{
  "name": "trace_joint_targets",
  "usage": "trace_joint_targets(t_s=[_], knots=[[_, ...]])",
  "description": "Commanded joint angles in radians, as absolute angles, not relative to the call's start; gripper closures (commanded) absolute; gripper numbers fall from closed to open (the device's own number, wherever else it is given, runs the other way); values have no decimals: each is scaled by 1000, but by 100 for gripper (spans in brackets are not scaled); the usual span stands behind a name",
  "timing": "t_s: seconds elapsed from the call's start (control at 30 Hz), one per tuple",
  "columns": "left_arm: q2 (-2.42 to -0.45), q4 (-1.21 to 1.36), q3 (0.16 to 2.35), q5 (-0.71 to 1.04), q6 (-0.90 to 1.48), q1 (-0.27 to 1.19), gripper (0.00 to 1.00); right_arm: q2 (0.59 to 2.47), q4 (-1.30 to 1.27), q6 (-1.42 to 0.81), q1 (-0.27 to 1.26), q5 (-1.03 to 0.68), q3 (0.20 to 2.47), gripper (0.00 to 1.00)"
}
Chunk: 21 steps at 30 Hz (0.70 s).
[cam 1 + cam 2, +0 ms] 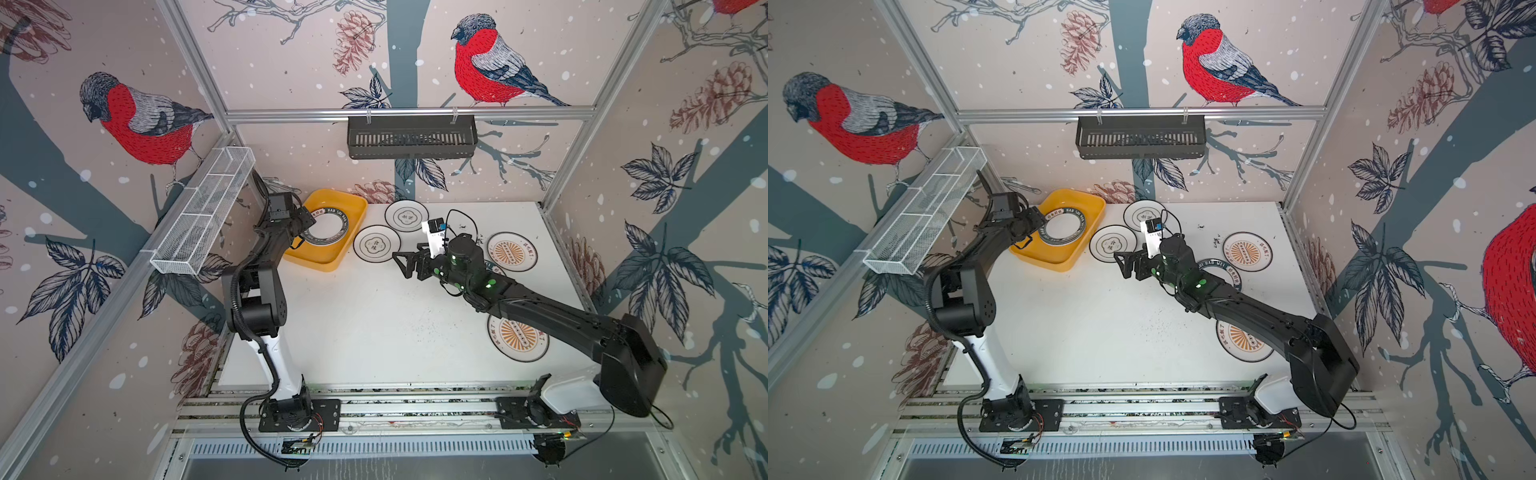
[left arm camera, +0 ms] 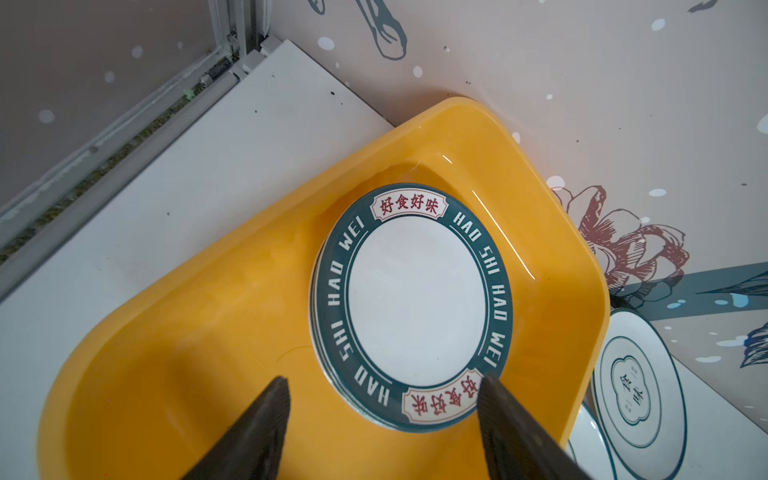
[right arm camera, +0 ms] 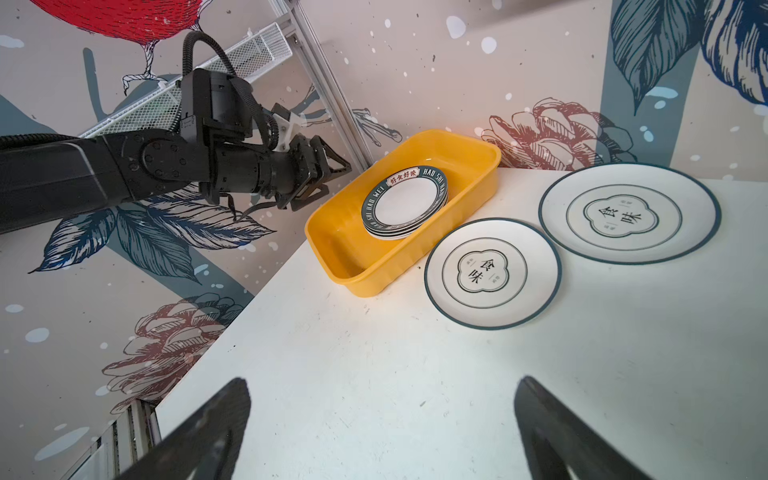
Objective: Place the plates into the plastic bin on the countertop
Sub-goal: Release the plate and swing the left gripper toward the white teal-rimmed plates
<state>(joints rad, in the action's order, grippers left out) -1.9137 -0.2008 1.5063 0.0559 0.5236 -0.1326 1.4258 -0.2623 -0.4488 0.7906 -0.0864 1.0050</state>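
- The yellow plastic bin stands on the white worktop, with one short end toward the back wall.
- Inside the bin, in the half nearer to the wall, lies a stack of plates. The top plate has a dark-green lettered rim. The other half of the bin is bare.
- The left claw hangs above the bin, at the long side where the left arm comes in. Its fingers are apart and hold nothing. In the right wrist view this claw is clear of the stack.
- One flower plate lies flat just beside the opposite long side of the bin. I cannot tell if its rim touches the bin wall.
- A second flower plate lies just past the first, farther from the bin.
- The right claw hovers over bare worktop on the same side of the bin as the flower plates and points toward the bin. Its fingers are wide apart and empty.
- A green-rim plate lies farther from the bin, mostly hidden under the right wrist. Only part of its rim shows.
- Two sunburst plates lie well apart from the bin, and the right arm partly covers the second one.
- A black slatted basket hangs on the back wall, higher than the bin.
- A white wire-mesh basket hangs on the side wall, above the left arm's side of the bin.
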Motion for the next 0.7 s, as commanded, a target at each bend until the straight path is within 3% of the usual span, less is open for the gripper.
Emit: trace_joint_targets(t_s=[0.0,0.37,0.67], knots=[[-1845,-114,1441,86,495,-119,27,1414,-248,-477,781,-43,1002,0],[-1668,75,1223,392,583,-92,22,1326,-235,-517,731,-5,939,0],[-1589,129,1137,449,617,9,17,1189,-203,-543,674,60,861,0]])
